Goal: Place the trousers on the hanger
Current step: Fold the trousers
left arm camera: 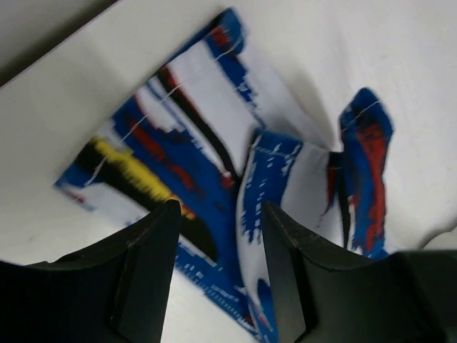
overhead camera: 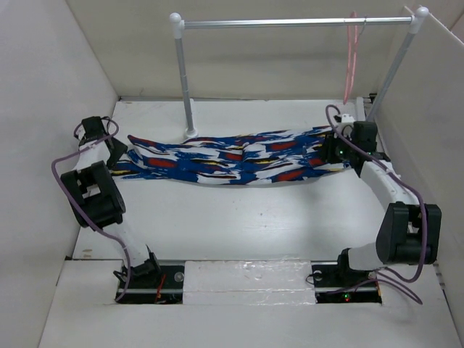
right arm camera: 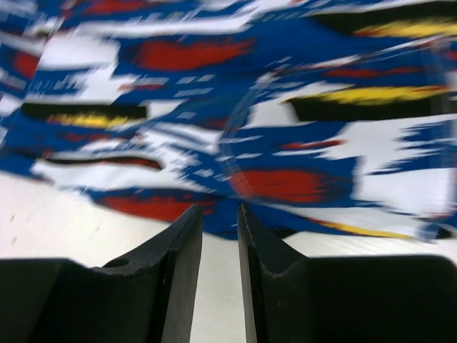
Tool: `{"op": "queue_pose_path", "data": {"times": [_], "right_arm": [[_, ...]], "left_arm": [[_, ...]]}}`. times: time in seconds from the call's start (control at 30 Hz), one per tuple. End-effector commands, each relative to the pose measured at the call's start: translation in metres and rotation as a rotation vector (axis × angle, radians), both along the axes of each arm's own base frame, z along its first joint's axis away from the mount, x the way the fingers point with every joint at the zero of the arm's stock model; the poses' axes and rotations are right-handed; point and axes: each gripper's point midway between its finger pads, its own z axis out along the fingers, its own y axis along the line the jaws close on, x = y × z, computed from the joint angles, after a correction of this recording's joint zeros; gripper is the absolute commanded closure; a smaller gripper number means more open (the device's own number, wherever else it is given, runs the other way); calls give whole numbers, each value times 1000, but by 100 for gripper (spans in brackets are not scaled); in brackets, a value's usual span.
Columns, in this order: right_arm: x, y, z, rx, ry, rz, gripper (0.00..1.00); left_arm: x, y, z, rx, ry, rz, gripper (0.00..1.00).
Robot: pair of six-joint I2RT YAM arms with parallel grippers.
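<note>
Clearly shows the trousers (overhead camera: pixel 232 156) stretched lengthwise across the bench (overhead camera: pixel 239 225), leg hems to the left. Finds the hanger (overhead camera: pixel 351 61) well apart, hung on the rail (overhead camera: pixel 290 22), far right. Puts the left gripper (left arm camera: pixel 218 214) over the hems, jaws wide, holding nothing. Puts the right gripper (right arm camera: pixel 220 211) at the opposite end, jaws narrowed to a slit with bench showing through — cannot tell whether pinching cloth.
</note>
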Motion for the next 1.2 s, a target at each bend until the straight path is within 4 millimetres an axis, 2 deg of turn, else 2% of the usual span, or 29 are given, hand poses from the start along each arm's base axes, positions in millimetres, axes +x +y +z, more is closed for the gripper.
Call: {"op": "queue_pose_path", "data": {"times": [0.0, 0.03, 0.1, 0.17, 0.23, 0.27, 0.3, 0.4, 0.5, 0.67, 0.7, 0.73, 0.77, 0.8, 0.83, 0.93, 0.97, 1.03, 1.07, 1.13, 1.17], "right_arm": [[-7, 31, 6, -5, -69, 110, 67], [-12, 37, -1, -9, -54, 125, 67], [-18, 51, -8, -14, -28, 154, 67], [-21, 66, -7, -13, -38, 197, 66], [-23, 77, -6, -25, -42, 240, 66], [-26, 81, -8, -41, -30, 249, 66], [-31, 94, -10, -54, -28, 289, 66], [-46, 117, -24, -62, 2, 334, 66], [-58, 126, -37, -45, 33, 341, 66], [-66, 138, -33, -75, 31, 371, 67], [-64, 136, -31, -87, 26, 368, 66], [-63, 136, -25, -91, 14, 362, 67], [-63, 136, -26, -92, 15, 362, 67], [-62, 136, -22, -92, 4, 366, 67], [-62, 135, -22, -96, 2, 365, 67], [-62, 131, -24, -121, 5, 357, 66], [-64, 129, -27, -129, 13, 357, 66], [-64, 126, -34, -137, 31, 356, 66], [-63, 122, -35, -136, 36, 349, 65], [-62, 118, -35, -139, 33, 350, 65], [-59, 110, -33, -141, 26, 343, 64]], "left_arm": [[28, -9, 8, -46, -70, -92, 55], [30, -9, 6, -49, -70, -93, 55], [32, -8, -11, -69, -29, -91, 58], [39, -7, -20, -81, -14, -103, 60], [47, -15, -22, -71, -14, -141, 61], [53, -12, -23, -65, -18, -144, 61], [57, -18, -24, -68, -19, -164, 61], [65, -20, -28, -67, -18, -174, 64], [68, -23, -37, -98, -15, -157, 69], [68, -24, -45, -112, -16, -149, 73], [66, -23, -47, -107, -4, -138, 76], [63, -22, -51, -103, 12, -133, 88], [63, -22, -49, -102, 10, -133, 88], [62, -20, -49, -95, 12, -128, 95], [61, -20, -46, -94, 11, -120, 100], [62, -17, -25, -66, -18, -115, 100], [63, -15, -7, -46, -47, -111, 100], [57, -8, 12, -2, -60, -80, 100], [49, -4, 29, 32, -80, -54, 100], [39, 2, 43, 77, -95, -11, 100], [19, 14, 53, 112, -109, 57, 100]]}}
